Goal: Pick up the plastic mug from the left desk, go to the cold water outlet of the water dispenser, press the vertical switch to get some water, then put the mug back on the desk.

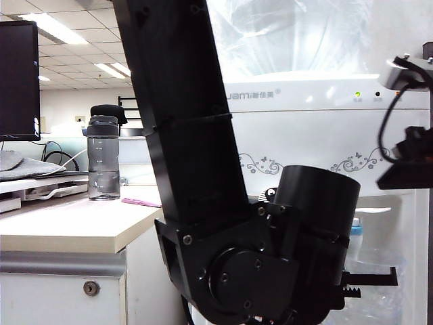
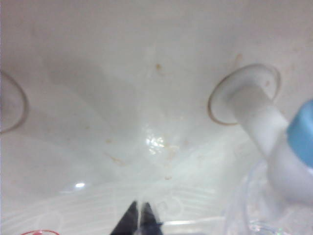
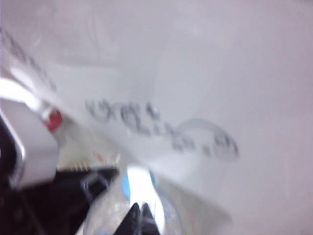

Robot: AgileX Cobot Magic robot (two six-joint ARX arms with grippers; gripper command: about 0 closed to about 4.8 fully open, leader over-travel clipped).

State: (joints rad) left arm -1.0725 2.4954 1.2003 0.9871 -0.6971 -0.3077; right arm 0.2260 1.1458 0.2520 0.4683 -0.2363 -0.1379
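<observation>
The clear plastic mug (image 1: 376, 252) hangs under the cold water outlet (image 1: 356, 230), whose blue collar (image 2: 301, 134) shows on the water dispenser (image 1: 304, 128). My left gripper (image 2: 142, 218) is shut. A thin clear strip runs from its tips to the mug's wall (image 2: 254, 215), so it seems to hold the mug by the handle. My right gripper (image 3: 140, 215) is shut and empty, just in front of the vertical switch (image 3: 139, 182) and blue collar (image 3: 126, 185); that view is blurred. The left desk (image 1: 67, 227) lies at the left.
A smoky-grey bottle (image 1: 103, 157), pink paper (image 1: 142, 200) and a monitor (image 1: 18, 80) stand on the desk. The left arm's black links (image 1: 196, 169) fill the middle of the exterior view. The red-collared tap (image 3: 52, 120) sits beside the blue one. The right arm (image 1: 409, 159) is at the far right.
</observation>
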